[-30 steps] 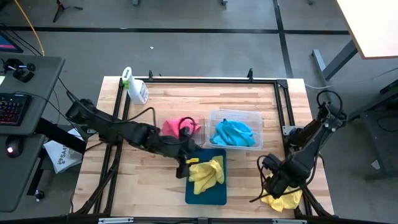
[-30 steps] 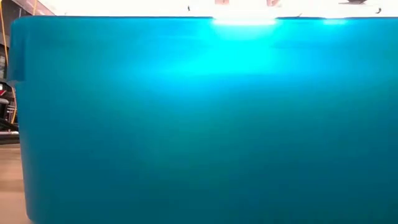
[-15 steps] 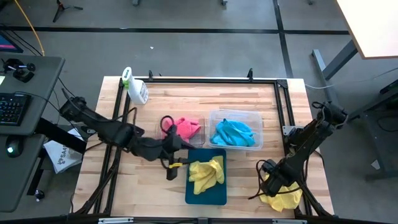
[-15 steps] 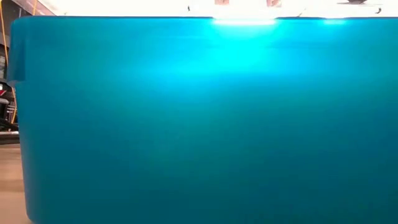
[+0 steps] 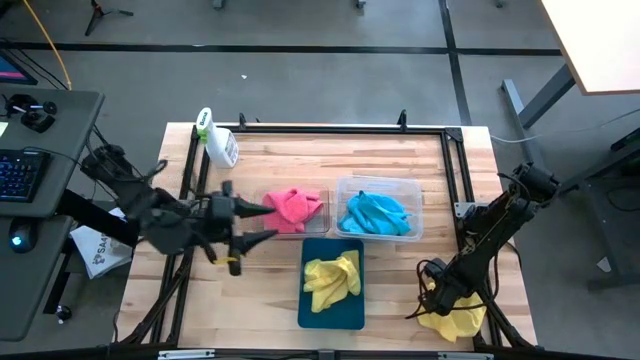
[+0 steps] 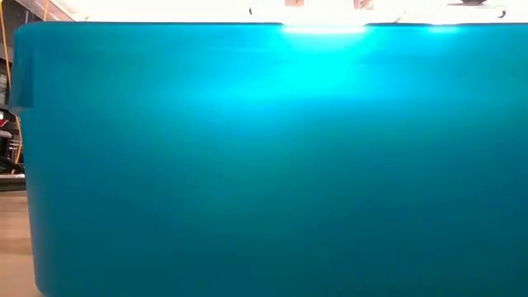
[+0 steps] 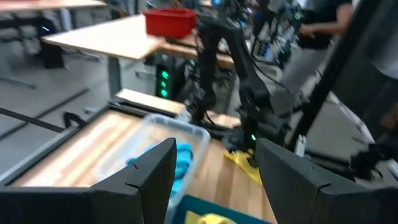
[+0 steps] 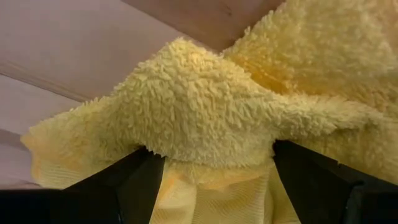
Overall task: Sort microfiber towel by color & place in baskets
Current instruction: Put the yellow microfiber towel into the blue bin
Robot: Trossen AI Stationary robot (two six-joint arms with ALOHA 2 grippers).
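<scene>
1. My right gripper [image 8: 211,171] has its jaws open around a yellow towel [image 5: 452,322], bunched between them at the table's [image 5: 400,160] near right corner.
2. My left gripper [image 5: 262,222] hangs open, empty, beside the pink towels [image 5: 294,206].
3. The low camera shows only teal, probably the tray [image 5: 330,312].

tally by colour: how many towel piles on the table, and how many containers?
Pink towel pile: 1, in the narrow clear tub
Blue towel pile: 1, in the wide clear tub
Yellow towel piles: 2, one on the teal tray, one at the table's edge under the right gripper
Containers: 3
Total: 4 piles, 3 containers
</scene>
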